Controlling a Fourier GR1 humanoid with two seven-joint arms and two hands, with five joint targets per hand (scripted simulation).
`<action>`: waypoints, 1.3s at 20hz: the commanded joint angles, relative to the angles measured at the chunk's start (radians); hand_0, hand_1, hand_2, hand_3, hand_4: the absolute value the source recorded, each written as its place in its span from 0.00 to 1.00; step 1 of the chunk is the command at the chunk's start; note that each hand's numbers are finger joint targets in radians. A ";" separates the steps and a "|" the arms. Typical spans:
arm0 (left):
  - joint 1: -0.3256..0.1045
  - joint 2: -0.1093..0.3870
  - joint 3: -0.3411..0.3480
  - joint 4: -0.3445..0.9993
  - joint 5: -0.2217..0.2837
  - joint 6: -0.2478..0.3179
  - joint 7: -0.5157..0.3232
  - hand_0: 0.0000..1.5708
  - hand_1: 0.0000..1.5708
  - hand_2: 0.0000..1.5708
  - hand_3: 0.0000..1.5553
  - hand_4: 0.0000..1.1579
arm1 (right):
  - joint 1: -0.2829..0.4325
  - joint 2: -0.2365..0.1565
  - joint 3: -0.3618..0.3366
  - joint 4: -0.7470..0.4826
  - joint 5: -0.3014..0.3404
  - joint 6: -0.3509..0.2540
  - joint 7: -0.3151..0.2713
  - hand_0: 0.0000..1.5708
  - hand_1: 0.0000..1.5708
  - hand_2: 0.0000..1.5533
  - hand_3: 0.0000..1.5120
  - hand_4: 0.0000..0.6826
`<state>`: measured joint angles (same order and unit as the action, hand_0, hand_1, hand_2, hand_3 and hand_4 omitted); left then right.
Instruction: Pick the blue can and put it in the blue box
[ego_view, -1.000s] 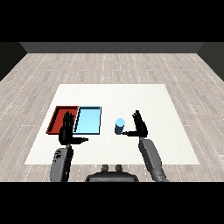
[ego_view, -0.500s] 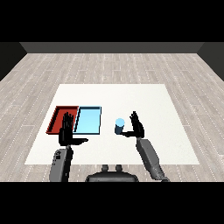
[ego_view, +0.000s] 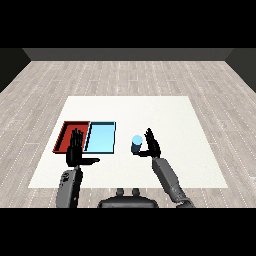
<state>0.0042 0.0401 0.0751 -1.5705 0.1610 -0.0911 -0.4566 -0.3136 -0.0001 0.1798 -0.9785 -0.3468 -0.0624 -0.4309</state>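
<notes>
While upright, blue can stands just beside right hand (fingers straight).

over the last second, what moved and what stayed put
The right hand slid left across the table up to the blue can, its fingers open, not yet curled round it. The can, the left hand, the red tray and the blue tray stayed put.
</notes>
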 joint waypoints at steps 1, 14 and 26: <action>0.034 -0.004 -0.011 0.008 -0.001 -0.023 -0.031 0.00 0.00 0.00 0.00 0.00 | -0.087 0.000 0.038 0.143 -0.065 -0.014 -0.074 0.00 0.00 0.00 0.00 0.00; -0.022 0.008 0.012 0.029 0.004 0.001 0.005 0.00 0.00 0.00 0.00 0.00 | -0.114 0.000 0.049 0.072 -0.073 -0.036 0.024 0.00 0.00 0.00 0.00 0.00; -0.033 0.033 0.039 -0.009 0.045 -0.022 0.036 0.00 0.00 0.00 0.00 0.00 | -0.235 0.000 0.197 0.217 -0.248 -0.104 -0.063 0.00 0.00 0.00 0.00 0.00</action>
<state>-0.0323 0.0561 0.0941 -1.5641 0.1708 -0.0872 -0.4367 -0.5201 -0.0001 0.3184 -0.7325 -0.5279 -0.1096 -0.5040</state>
